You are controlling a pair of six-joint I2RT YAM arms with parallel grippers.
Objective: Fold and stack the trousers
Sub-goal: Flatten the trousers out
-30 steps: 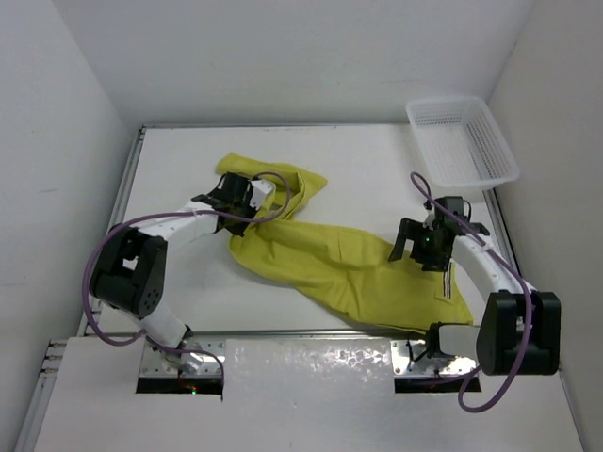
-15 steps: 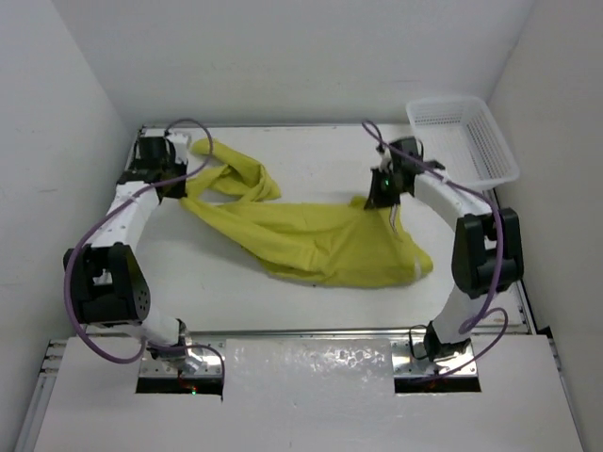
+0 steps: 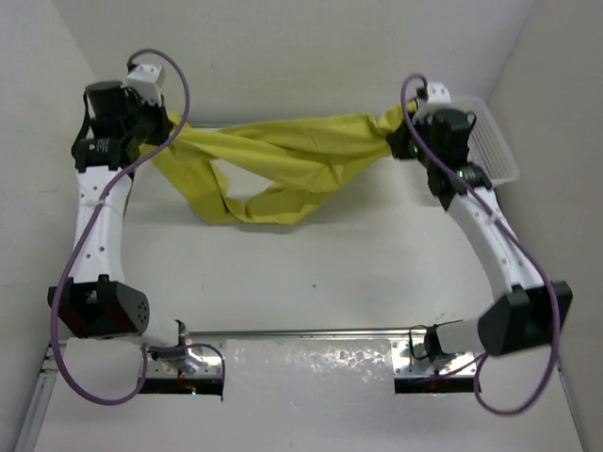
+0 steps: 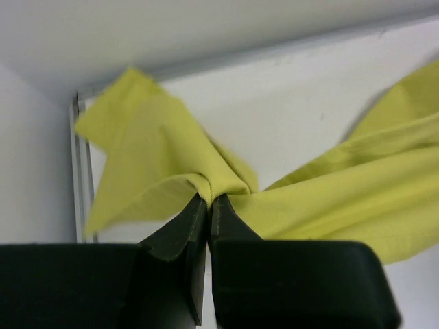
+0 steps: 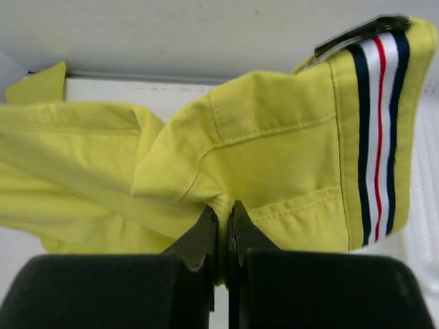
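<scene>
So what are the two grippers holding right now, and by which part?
Both hold the trousers: the left gripper pinches bunched cloth at one end, the right gripper pinches the waistband end beside the striped trim.

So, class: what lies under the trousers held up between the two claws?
White table shows below the trousers, gripped by the left claw and right claw. The strip directly behind the sagging cloth is covered.

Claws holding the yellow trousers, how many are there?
2. The left claw pinches the trousers at the far-left corner; the right claw pinches their waist end near the basket.
</scene>
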